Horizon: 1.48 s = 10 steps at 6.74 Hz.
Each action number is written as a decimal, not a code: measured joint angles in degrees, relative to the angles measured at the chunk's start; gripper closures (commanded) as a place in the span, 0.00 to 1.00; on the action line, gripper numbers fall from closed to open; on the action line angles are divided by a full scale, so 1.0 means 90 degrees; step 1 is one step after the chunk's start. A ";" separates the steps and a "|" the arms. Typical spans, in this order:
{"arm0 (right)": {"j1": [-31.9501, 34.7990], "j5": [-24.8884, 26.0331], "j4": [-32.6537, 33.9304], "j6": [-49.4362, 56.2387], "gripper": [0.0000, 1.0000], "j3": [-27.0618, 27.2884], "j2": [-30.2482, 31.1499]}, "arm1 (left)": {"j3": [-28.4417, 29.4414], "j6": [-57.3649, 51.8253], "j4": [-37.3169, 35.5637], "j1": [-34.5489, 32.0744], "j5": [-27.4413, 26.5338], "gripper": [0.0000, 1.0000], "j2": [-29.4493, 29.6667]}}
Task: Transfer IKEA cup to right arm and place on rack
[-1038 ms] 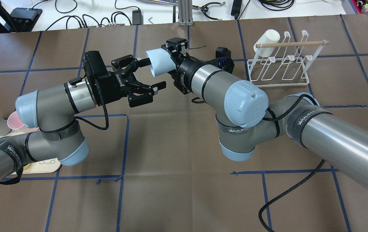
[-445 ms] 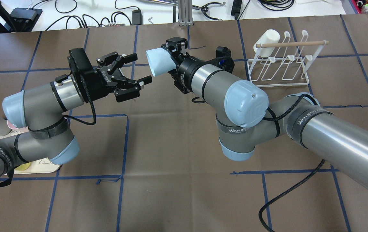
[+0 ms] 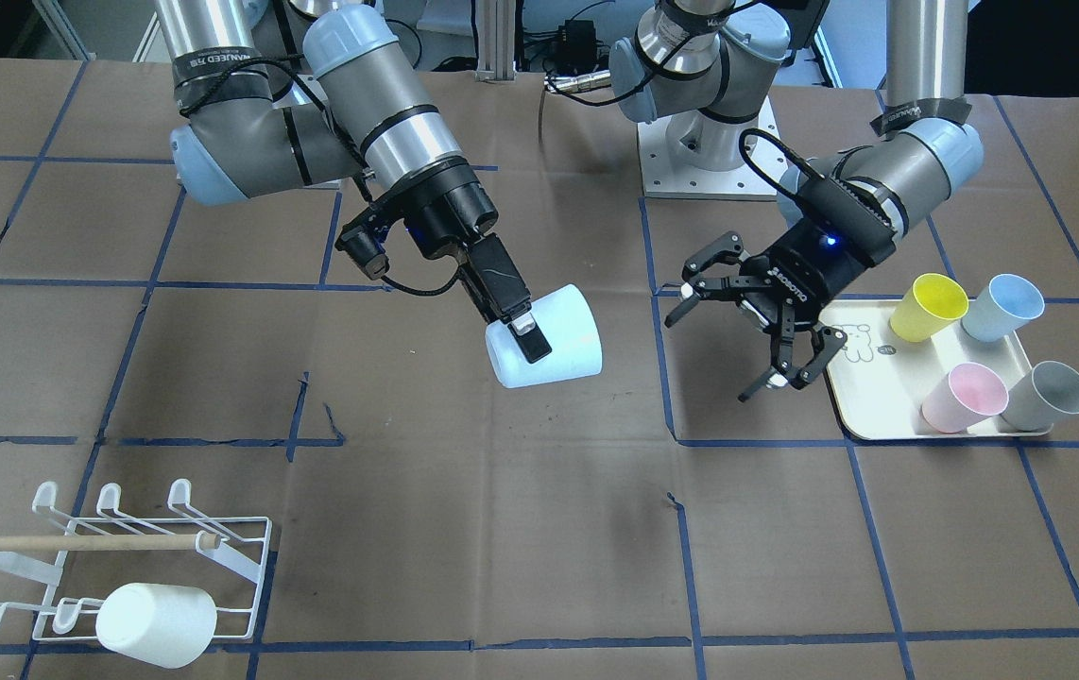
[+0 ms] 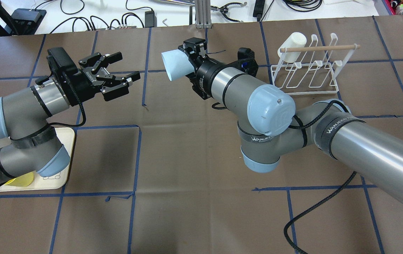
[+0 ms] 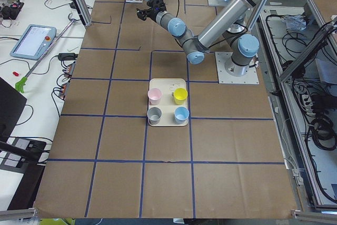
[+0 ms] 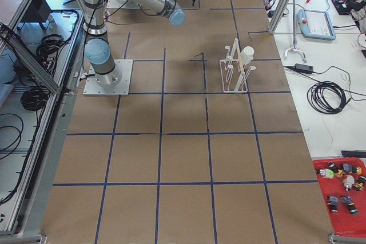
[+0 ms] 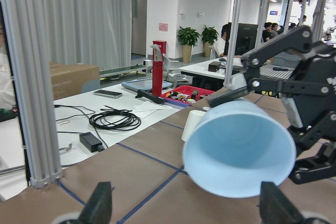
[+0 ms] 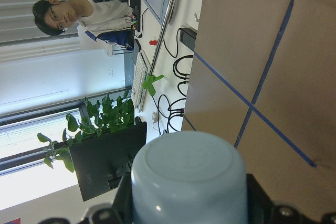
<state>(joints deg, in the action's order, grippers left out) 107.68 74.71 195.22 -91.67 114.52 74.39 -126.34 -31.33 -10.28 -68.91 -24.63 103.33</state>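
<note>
You have bare brown paper-covered table (image 4: 187, 148) between the held pale-blue plastic cup (image 4: 175, 65) and the small white wire rack (image 4: 307, 74). A white cup (image 4: 292, 41) fills one end prong, and a light wooden dowel (image 4: 325, 47) crosses the rack. The black splayed-finger left gripper (image 4: 125, 68) hangs well apart from both.

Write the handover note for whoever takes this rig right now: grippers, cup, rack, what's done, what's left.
Left gripper: open, empty, apart from the cup.
Right gripper: shut on the pale-blue cup, held in the air over mid-table.
Rack: on the table's far right in the overhead view; a white cup is already on it, other prongs free.
Done: the cup is in the right gripper alone.
Left: carry it to the rack, set it on a free prong, release.
</note>
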 measured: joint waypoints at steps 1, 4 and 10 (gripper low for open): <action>-0.0334 -0.0008 0.0005 0.0696 0.76 -0.0051 -0.0025 | 0.0363 0.0002 0.0593 0.0000 -0.0784 0.01 0.0003; -0.1694 -0.0313 0.0008 0.3776 0.80 -0.0080 -0.0032 | 0.1880 -0.0009 0.3055 -0.0624 -0.3241 0.01 0.0086; -0.3512 -0.0410 0.0018 0.9994 0.81 -0.1063 -0.0916 | 0.4270 0.1751 0.8730 -0.1645 -0.6083 0.01 -0.0332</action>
<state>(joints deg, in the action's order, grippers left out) 76.08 71.02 195.38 -1.72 104.95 66.14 -87.92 -15.57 68.29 -83.71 -79.37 100.34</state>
